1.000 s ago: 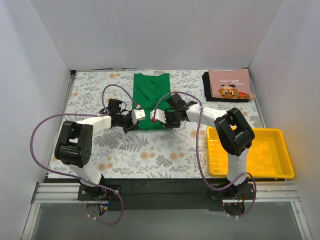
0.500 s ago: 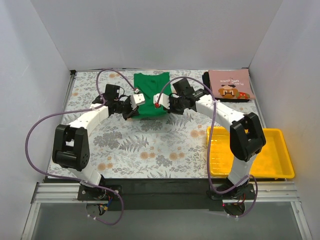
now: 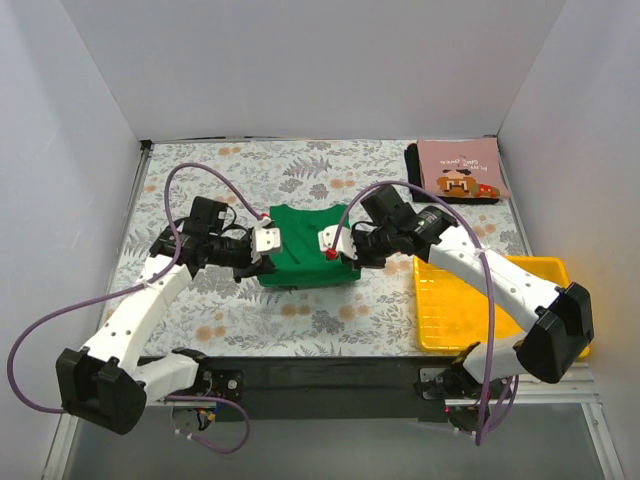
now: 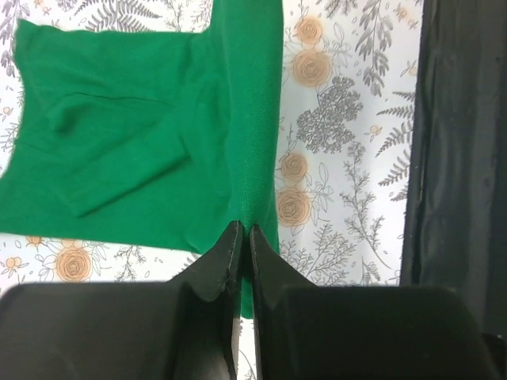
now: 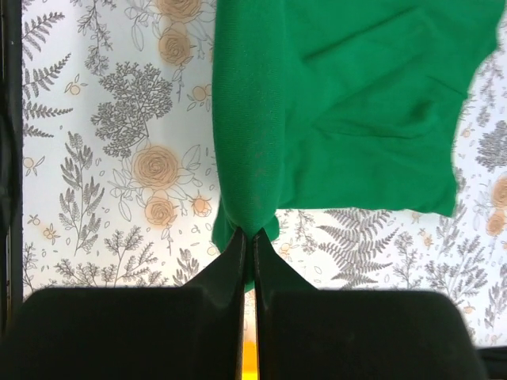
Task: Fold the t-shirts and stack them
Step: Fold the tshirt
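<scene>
Green t-shirt [image 3: 305, 250] sits at the middle of the floral table cover [image 3: 230, 310], drawn into a squarish, partly folded shape. The left gripper [image 3: 262, 264] has it at the shirt's 8 o'clock corner and the right gripper [image 3: 345, 258] at its 4 o'clock corner. Both arms reach in from the sides, and their wrists face each other across the cloth.

In the left wrist view the fingers [image 4: 230, 245] are clenched on a thin ridge of green cloth. The ridge runs straight away from the tips toward 12 o'clock, and a folded sleeve lies across the shirt body at 10 o'clock. The right wrist view shows the same kind of hold. There the fingertips [image 5: 238, 249] are pinched tight on a rounded fold, with the rest of the shirt spread out toward 1 o'clock.

A pink t-shirt [image 3: 460, 168] with a brown pixel print lies folded in the table's 1 o'clock corner. It rests on a black t-shirt [image 3: 412, 165], well apart from the green one. A yellow tray [image 3: 440, 310] sits at the table's 4 o'clock, partly under the right arm.
</scene>
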You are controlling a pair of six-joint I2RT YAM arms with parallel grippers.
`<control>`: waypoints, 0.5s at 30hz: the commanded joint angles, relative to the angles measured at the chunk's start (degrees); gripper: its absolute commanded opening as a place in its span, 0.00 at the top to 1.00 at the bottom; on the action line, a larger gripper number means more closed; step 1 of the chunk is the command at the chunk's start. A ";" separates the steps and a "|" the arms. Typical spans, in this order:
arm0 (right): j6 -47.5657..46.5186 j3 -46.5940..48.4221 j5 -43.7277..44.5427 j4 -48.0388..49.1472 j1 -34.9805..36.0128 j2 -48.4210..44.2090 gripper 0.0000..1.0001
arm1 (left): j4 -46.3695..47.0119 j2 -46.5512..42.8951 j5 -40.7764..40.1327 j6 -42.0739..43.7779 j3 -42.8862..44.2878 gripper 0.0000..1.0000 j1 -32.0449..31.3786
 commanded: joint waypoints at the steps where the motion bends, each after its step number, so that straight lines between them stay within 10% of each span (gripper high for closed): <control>1: -0.92 5.38 -0.54 -3.02 -1.97 1.41 0.99 | -2.80 0.78 0.92 -3.04 3.99 1.00 0.18; 15: -9.26 25.07 -4.23 -7.68 -9.18 19.86 0.99 | 3.00 23.00 2.84 -0.68 21.21 1.00 6.50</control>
